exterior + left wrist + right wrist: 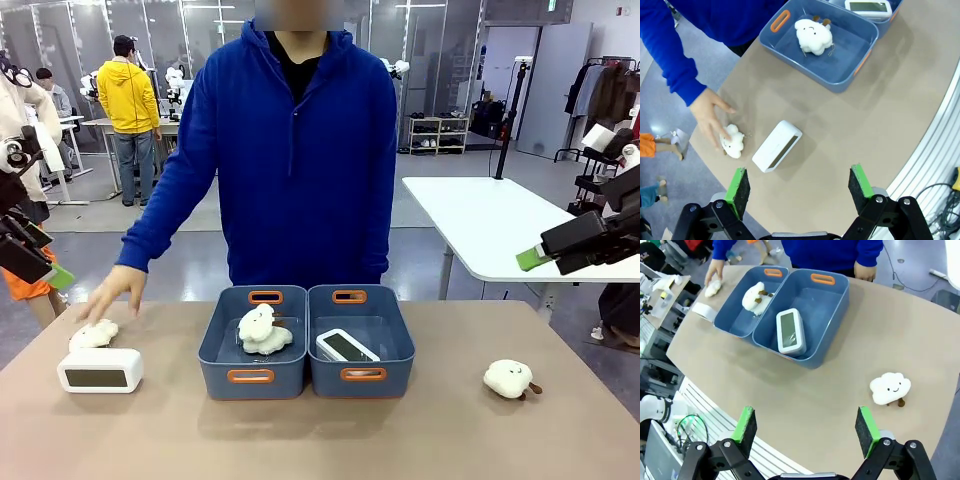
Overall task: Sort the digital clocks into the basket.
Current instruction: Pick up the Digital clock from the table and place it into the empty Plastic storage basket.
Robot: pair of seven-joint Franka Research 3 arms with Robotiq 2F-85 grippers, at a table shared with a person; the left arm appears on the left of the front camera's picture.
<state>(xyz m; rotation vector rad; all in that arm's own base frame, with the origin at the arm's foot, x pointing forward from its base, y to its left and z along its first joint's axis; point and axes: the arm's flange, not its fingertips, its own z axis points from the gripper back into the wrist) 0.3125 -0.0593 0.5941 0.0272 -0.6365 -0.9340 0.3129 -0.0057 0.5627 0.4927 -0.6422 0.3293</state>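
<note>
The tabletop [420, 430] carries two bins side by side at its middle. The right-hand basket [390, 383] holds one digital clock [346, 346], screen up. The second clock [100, 370] stands on its long edge near the tabletop's left end, well apart from the bins. A plush toy [92, 335] sits just beside it under the person's hand [112, 292].

The left end effector [799, 172] hovers above with fingers spread wide and empty, and so does the right end effector [806, 412]. The left would best close across the clock's thin depth once that hand clears. Bare tabletop lies open toward the basket, and the left edge is close.
</note>
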